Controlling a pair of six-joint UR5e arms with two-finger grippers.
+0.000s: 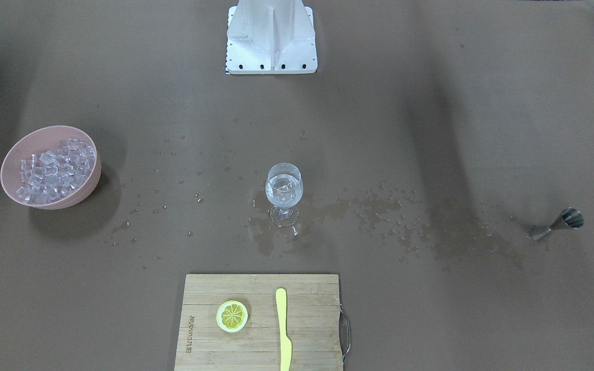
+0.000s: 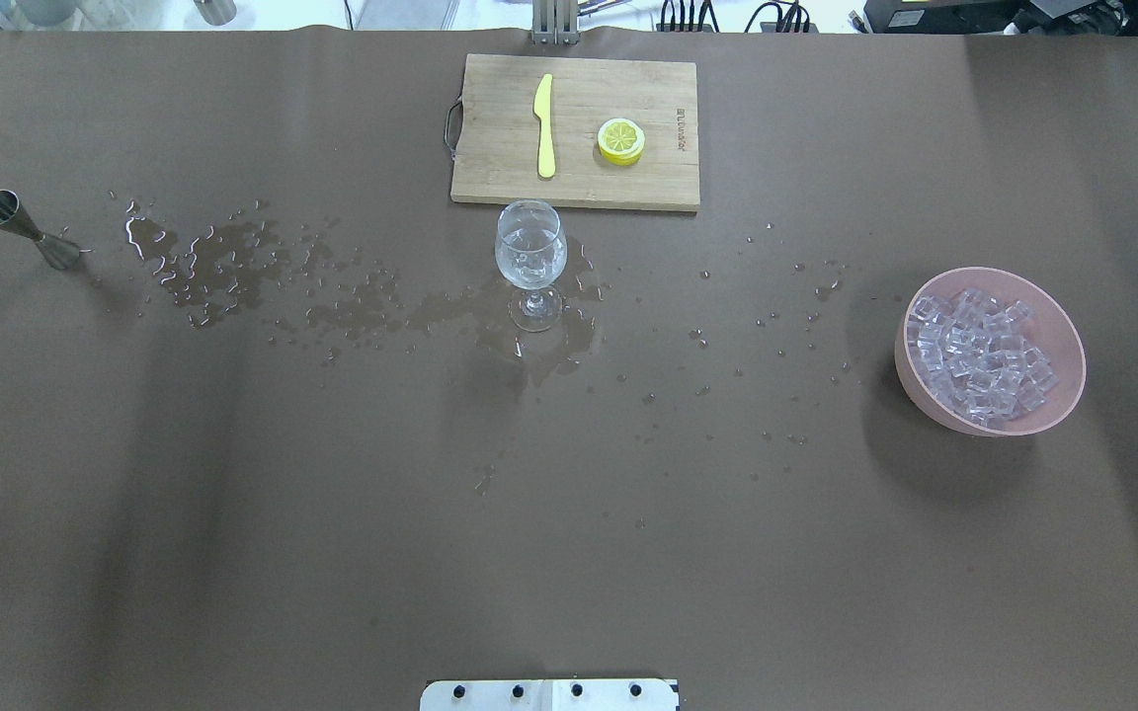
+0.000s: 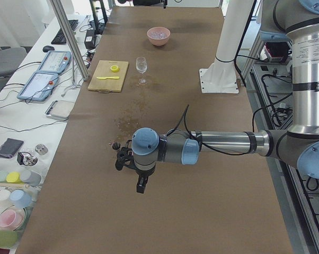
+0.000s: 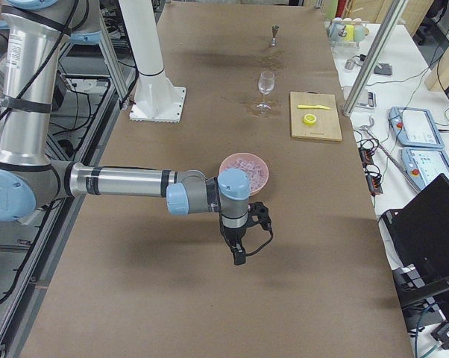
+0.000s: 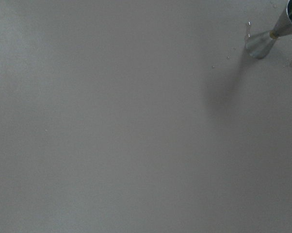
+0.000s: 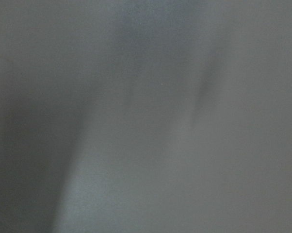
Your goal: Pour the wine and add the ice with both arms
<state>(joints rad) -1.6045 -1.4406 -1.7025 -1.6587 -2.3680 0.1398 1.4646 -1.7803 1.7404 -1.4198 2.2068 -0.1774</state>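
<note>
Well, left fingers (image 3: 141, 184), right fingers (image 4: 239, 256) over table (image 3: 212, 211) (gap unreadable).

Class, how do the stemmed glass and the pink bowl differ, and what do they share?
The glass is clear and tall; the bowl pink, low, wide. The glass stands in a puddle; the bowl on drier table. The bowl is partly filled with ice; the glass holds little. Both stand upright.

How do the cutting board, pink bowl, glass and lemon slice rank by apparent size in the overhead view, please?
Largest to smallest:
cutting board
pink bowl
glass
lemon slice
</note>
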